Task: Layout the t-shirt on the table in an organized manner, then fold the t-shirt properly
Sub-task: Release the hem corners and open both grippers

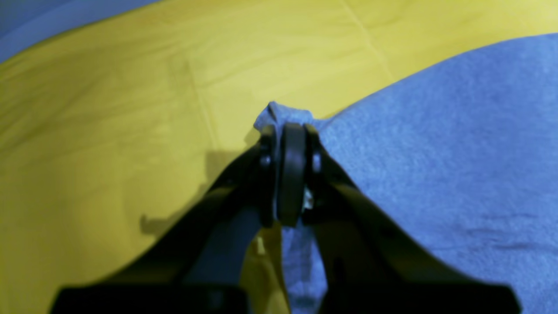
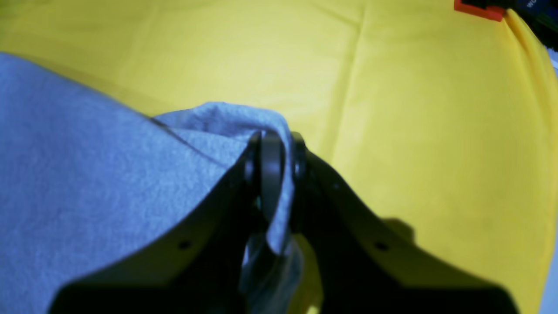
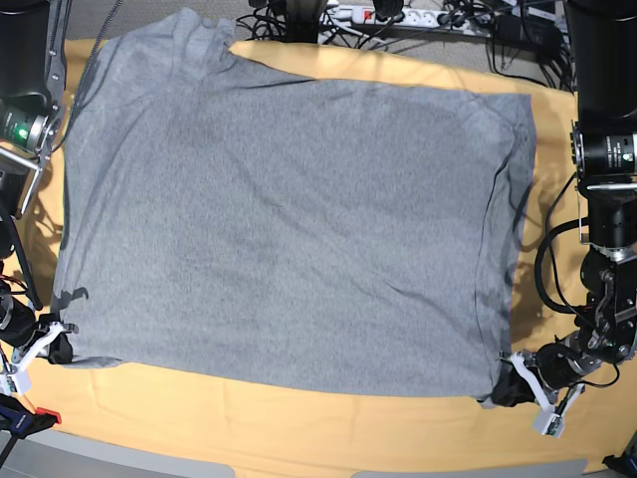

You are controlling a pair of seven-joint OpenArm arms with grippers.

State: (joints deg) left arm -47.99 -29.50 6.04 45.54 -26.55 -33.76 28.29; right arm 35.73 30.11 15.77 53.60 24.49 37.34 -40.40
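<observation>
The grey t-shirt [image 3: 289, 229] is spread out with its near edge held up, plain side up, over most of the table [image 3: 299, 423]. My left gripper [image 3: 508, 386] is at the shirt's near right corner, shut on a pinch of grey cloth [image 1: 285, 117]; its black fingers [image 1: 292, 174] are pressed together in the left wrist view [image 1: 290, 131]. At the near left corner my right gripper [image 3: 58, 344] is also shut on the shirt, with a fold of fabric [image 2: 244, 117] squeezed between the fingers [image 2: 272, 174] in the right wrist view [image 2: 274, 139]. No lettering shows on the shirt.
Cables and a power strip [image 3: 398, 15] run along the far edge. Arm bases stand at the left [image 3: 25, 90] and right [image 3: 607, 149] sides. A red clamp [image 3: 45, 418] sits at the near left edge, and again at the corner [image 2: 479, 8]. Bare yellow cloth shows along the near edge.
</observation>
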